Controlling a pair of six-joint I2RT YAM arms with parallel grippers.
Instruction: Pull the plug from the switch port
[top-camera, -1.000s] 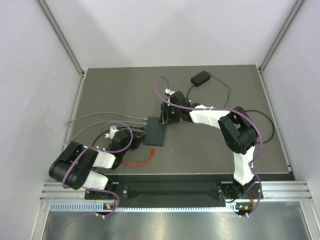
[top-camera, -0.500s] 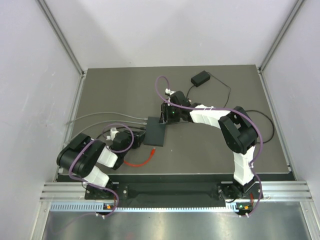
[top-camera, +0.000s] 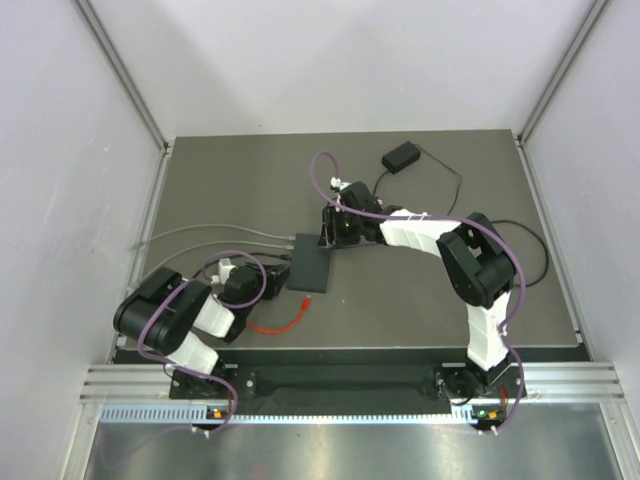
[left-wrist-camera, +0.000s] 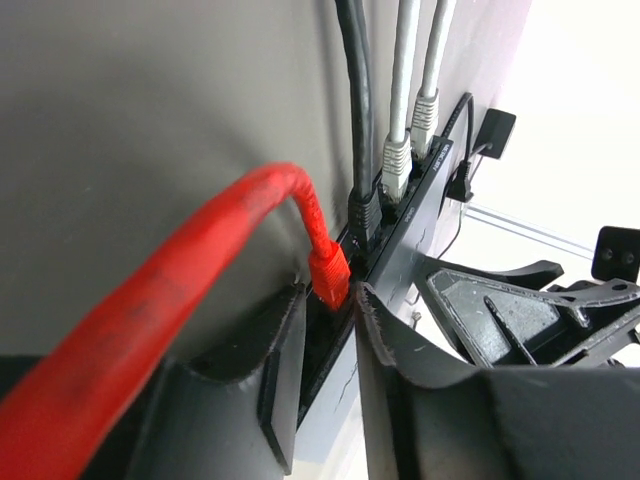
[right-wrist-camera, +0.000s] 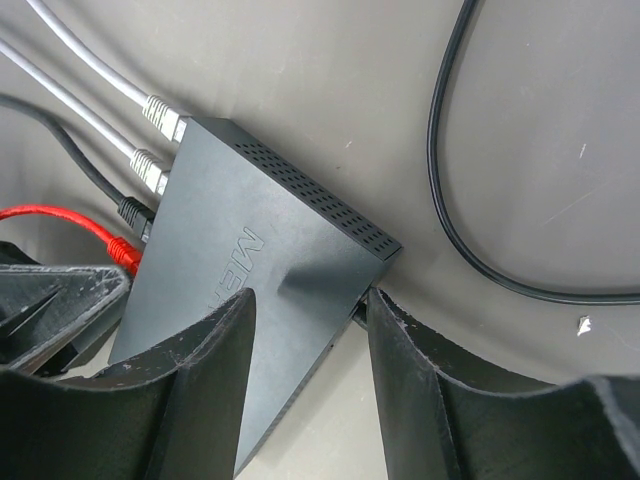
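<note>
From above, the switch (top-camera: 311, 266) lies flat near the middle of the dark table (top-camera: 220, 180), its socket edge turned to the left; 2 pale cables (top-camera: 200, 232) run off from that edge toward the table's left rim; a red cable (top-camera: 281, 321) curls on the table between the switch and the left arm's base; the left gripper (top-camera: 268, 282) sits against the socket edge at its near end; the right gripper (top-camera: 333, 235) sits at the switch's far end; a small power brick (top-camera: 400, 156) rests well apart near the far edge.

In the left wrist view, the red plug (left-wrist-camera: 328, 272) is seated in the switch's end socket, right at the mouth of the 2 fingertips (left-wrist-camera: 283, 345); the jaws stand a narrow gap apart, both tips just beside the plug, and I cannot tell whether they pinch it; next along the row sit 1 black plug (left-wrist-camera: 362, 212) and 2 pale plugs (left-wrist-camera: 396, 160).

In the right wrist view, the jaws stand apart over the switch's corner; 1 finger (right-wrist-camera: 200, 370) overlaps the top face, the other lies against the side edge; I cannot tell whether they clamp it; a thin black cord (right-wrist-camera: 450, 200) loops on the table just beside.
</note>
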